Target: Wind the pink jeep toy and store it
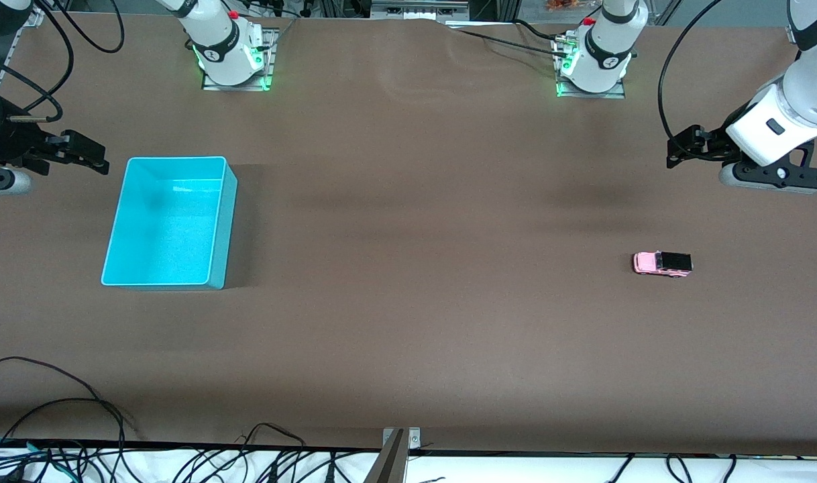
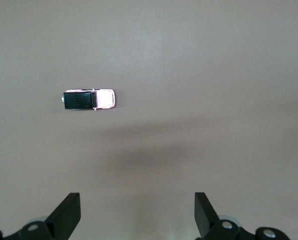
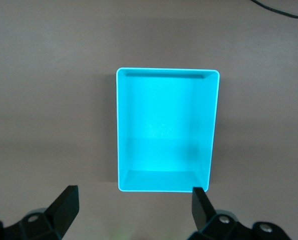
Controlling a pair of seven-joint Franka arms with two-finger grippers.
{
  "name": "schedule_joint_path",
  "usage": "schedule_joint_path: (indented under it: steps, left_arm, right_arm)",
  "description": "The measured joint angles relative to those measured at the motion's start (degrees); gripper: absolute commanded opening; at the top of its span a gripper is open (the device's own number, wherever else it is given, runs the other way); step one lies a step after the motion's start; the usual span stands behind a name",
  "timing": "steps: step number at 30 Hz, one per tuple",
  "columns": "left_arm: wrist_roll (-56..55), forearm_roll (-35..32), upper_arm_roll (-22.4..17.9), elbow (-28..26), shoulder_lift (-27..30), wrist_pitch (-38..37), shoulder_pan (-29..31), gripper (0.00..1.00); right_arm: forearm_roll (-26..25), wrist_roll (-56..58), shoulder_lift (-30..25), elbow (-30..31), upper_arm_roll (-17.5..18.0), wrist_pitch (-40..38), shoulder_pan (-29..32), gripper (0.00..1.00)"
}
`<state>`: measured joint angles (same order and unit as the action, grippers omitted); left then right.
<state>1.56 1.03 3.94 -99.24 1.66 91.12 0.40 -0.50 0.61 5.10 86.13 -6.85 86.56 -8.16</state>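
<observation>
The tiny pale-pink toy jeep with a black roof [image 1: 662, 263] stands on the brown desk [image 1: 415, 268] toward the left arm's end. The left hand [image 2: 137, 216] hangs spread wide, holding nothing. The right hand [image 3: 133, 212], equally wide and holding nothing, hovers by the cyan plastic bin [image 1: 170, 223].

Brown counter [image 1: 408, 335], matte, fills nearly all of my front view. A thin black cable lies on it just right of 12 o'clock, at the edge where the bases stand.

Loose black cables [image 1: 60, 406] lie on the counter at 7 o'clock, looping in from the edge nearest the front camera. More cables [image 1: 274, 463] tangle along a white strip [image 1: 583, 469] just off that edge, from 7 round to 5 o'clock.

A small metal bracket [image 1: 402, 439] sits on that edge at 6 o'clock.

In my right wrist view, one dark cable [image 3: 284, 11] crosses the counter [image 3: 48, 100] at 1 o'clock.

In my left wrist view, the counter [image 2: 214, 60] carries a soft shadow [image 2: 154, 155] just below centre.
</observation>
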Motion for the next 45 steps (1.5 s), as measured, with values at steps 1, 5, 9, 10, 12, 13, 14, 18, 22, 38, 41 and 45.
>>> schedule_joint_path:
  steps: [1, 5, 9, 10, 12, 13, 14, 18, 22, 38, 41, 45]
  left_arm:
    - [0.0, 0.0, 0.0, 0.0, 0.0, 0.0, 0.0, 1.0]
    - [0.0, 0.0, 0.0, 0.0, 0.0, 0.0, 0.07, 1.0]
    - [0.0, 0.0, 0.0, 0.0, -0.01, 0.0, 0.13, 1.0]
    - [0.0, 0.0, 0.0, 0.0, -0.01, 0.0, 0.13, 1.0]
    - [0.0, 0.0, 0.0, 0.0, -0.01, 0.0, 0.15, 1.0]
    - [0.0, 0.0, 0.0, 0.0, -0.01, 0.0, 0.15, 1.0]
    - [0.0, 0.0, 0.0, 0.0, -0.01, 0.0, 0.18, 1.0]
    - [0.12, 0.0, 0.0, 0.0, -0.03, 0.0, 0.41, 1.0]
    - [1.69, 0.0, 0.0, 0.0, -0.16, 0.0, 0.98, 1.0]
    - [31.13, -5.57, -0.25, 0.0, -4.11, 1.78, 7.35, 1.0]
    - [37.25, -7.34, -0.24, 0.0, -4.89, 3.5, 7.4, 1.0]
    - [43.38, -7.93, -0.24, 0.0, -6.22, 5.88, 7.63, 1.0]
  right_arm:
    - [0.0, 0.0, 0.0, 0.0, 0.0, 0.0, 0.0, 1.0]
    - [0.0, 0.0, 0.0, 0.0, 0.0, 0.0, 0.0, 1.0]
    - [0.0, 0.0, 0.0, 0.0, 0.0, 0.0, 0.0, 1.0]
    - [0.0, 0.0, 0.0, 0.0, 0.0, 0.0, 0.0, 1.0]
    - [0.0, 0.0, 0.01, 0.0, 0.0, 0.0, 0.0, 1.0]
    - [0.0, 0.0, 0.01, 0.0, 0.0, 0.0, 0.0, 1.0]
    - [0.0, 0.0, 0.01, 0.0, 0.0, 0.0, 0.0, 1.0]
    - [0.0, 0.0, 0.01, 0.0, 0.0, 0.0, 0.0, 1.0]
    - [0.0, 0.0, 0.01, 0.0, 0.0, 0.0, 0.0, 1.0]
    - [0.0, 0.0, 0.02, 0.0, 0.0, 0.0, 0.01, 1.0]
    - [0.0, 0.0, 0.03, 0.0, 0.0, 0.0, 0.01, 1.0]
    - [0.0, 0.0, 0.03, 0.0, 0.0, 0.0, 0.01, 1.0]
